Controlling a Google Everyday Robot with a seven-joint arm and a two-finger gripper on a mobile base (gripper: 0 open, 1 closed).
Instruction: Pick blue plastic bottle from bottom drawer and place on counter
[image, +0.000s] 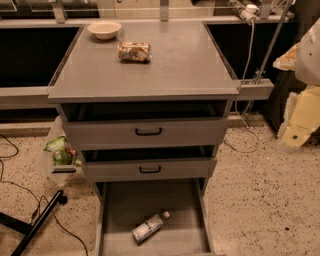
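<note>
- Blue plastic bottle (148, 228) lying flat and slantwise on the floor of the bottom drawer (117, 210), cap toward the rear right; drawer pulled out, so open to reach from above.
- Upper drawer (148, 132) and middle drawer (149, 169) ajar, overhanging the rear; approach from the front judged safer.
- Bench (190, 65) carrying bowl (104, 29) and snack packet (134, 51) at the rear left; front right judged fit for set-down.
- Tool (294, 135) at right edge of view, well apart from the bottle; open.

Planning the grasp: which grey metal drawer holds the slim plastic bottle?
The wide grey bottom drawer, pulled right out; the two black-handled drawers above sit barely open. Gripper is at right edge.
</note>
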